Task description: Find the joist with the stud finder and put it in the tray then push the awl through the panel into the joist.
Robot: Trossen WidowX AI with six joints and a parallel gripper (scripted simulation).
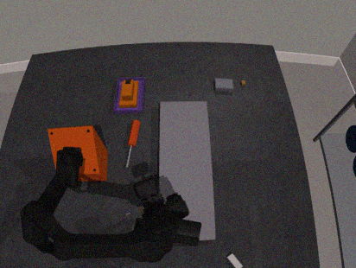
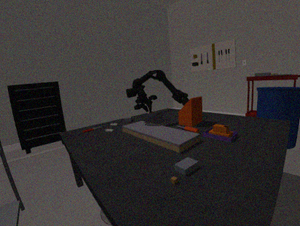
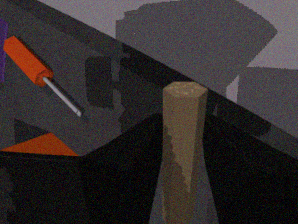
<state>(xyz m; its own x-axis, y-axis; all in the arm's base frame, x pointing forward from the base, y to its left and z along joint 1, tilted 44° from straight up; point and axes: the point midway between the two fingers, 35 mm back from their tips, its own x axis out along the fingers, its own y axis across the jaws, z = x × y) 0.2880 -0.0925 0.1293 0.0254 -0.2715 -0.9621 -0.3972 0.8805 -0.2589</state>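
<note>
My gripper [image 1: 142, 211] [image 2: 148, 108] [image 3: 182, 124] is shut on the awl and holds it in the air, left of the panel's near end in the top view. The awl [image 1: 140, 210] [image 3: 185, 115] has a tan, faceted wooden handle; its shaft is hidden in the wrist view. The pale floor panel [image 1: 186, 143] [image 2: 160, 133] [image 3: 286, 45] lies flat, with the arm and its shadow over its near part. The joist is hidden. The yellow-orange stud finder [image 1: 129, 96] [image 2: 221, 130] sits in the purple tray [image 1: 141, 104] [image 2: 233, 138].
An orange-handled screwdriver [image 1: 135, 133] [image 2: 191, 129] [image 3: 27, 60] lies between panel and orange block [image 1: 71, 138] [image 2: 196, 113]. A grey block [image 1: 224, 85] [image 2: 186, 165] and a small orange cube [image 1: 243, 82] [image 2: 174, 179] lie beyond the panel's far end. A white piece [image 1: 234, 260] lies near the front edge.
</note>
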